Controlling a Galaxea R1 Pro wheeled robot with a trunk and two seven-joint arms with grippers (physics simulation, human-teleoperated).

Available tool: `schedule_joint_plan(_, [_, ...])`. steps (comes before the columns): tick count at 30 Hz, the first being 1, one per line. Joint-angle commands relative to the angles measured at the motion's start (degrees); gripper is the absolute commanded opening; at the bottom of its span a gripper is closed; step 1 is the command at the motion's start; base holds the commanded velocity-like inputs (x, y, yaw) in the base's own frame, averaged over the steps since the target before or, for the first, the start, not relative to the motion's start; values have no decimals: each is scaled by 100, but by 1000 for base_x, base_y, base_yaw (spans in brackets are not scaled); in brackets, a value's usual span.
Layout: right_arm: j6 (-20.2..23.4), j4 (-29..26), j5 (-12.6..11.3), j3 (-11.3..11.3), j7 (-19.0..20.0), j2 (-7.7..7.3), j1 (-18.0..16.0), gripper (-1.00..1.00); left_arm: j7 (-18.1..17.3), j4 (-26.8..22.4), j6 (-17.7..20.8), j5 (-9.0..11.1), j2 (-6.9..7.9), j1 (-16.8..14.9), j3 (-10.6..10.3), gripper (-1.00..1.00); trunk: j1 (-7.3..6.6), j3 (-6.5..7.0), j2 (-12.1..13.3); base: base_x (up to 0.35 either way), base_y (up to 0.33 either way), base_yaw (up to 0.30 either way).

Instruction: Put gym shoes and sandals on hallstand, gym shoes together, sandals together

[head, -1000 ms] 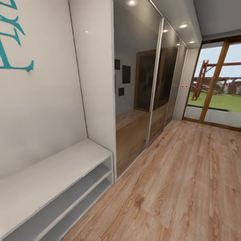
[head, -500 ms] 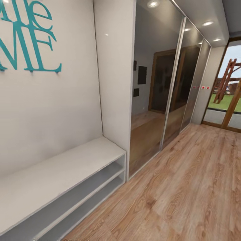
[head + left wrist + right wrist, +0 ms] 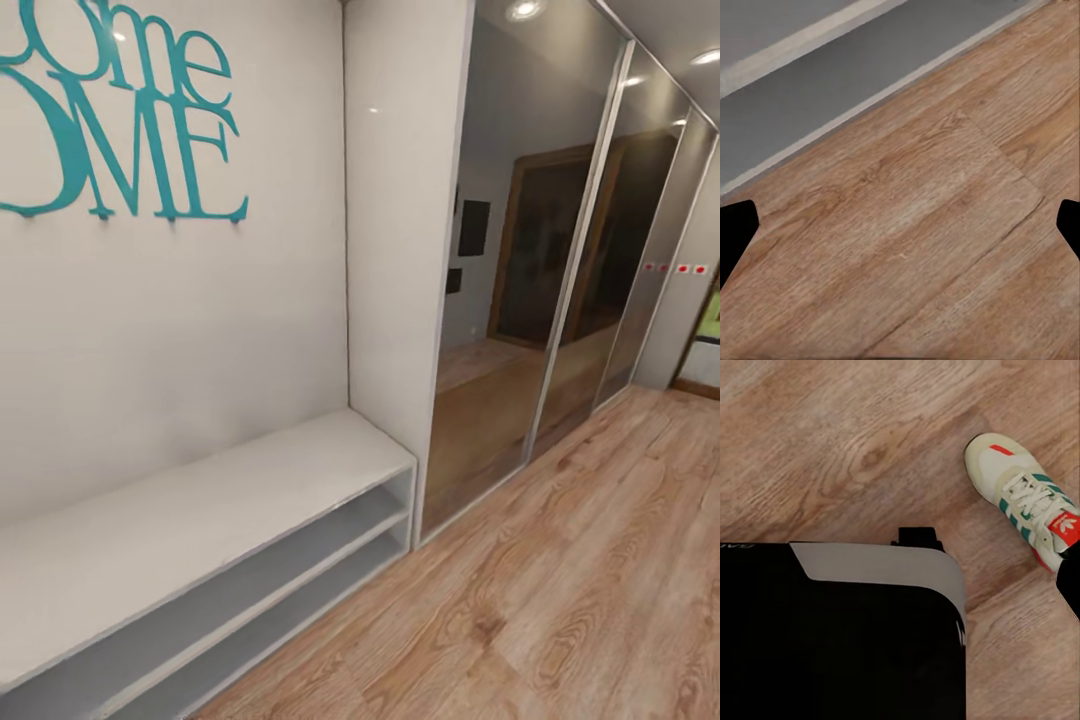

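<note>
One gym shoe (image 3: pixel 1029 499) lies upright on the corridor floor (image 3: pixel 832 442), toe pointing past the robot's base (image 3: pixel 832 637); left pincer (image 3: pixel 900 225) spread, right unclear.

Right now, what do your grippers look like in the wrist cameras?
The left gripper shows two flat black fingertips with angled, pointed ends and no visible markings. In the right wrist view, one fingertip is equally black, beside a black body part with a curved light grey panel.

From the head cam we're looking along the corridor at the grey rack (image 3: pixel 230 540) and the plank floor (image 3: pixel 560 600). Both wrist cams point down close over that same floor, the left one also catching the rack's edge (image 3: pixel 832 97).
</note>
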Motion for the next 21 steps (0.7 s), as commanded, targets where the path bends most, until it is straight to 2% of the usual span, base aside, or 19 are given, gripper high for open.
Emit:
schedule_joint_plan(1, [-1,-4,-3,-2,-2,0,0,100,-15,6,-18,-1,-1,-6,0,100,0,-2,-3,0,0,289])
schedule_joint_plan(16, [-3,-5,-2,1,-11,-1,0,100,-15,20,-18,-1,2,-5,-1,100,0,35,-3,-4,0,292])
schedule_joint_plan(21, [-5,-5,-2,-2,-21,1,0,100,-16,204,-25,-1,-4,-4,-1,100,0,35,-3,-91,23,299])
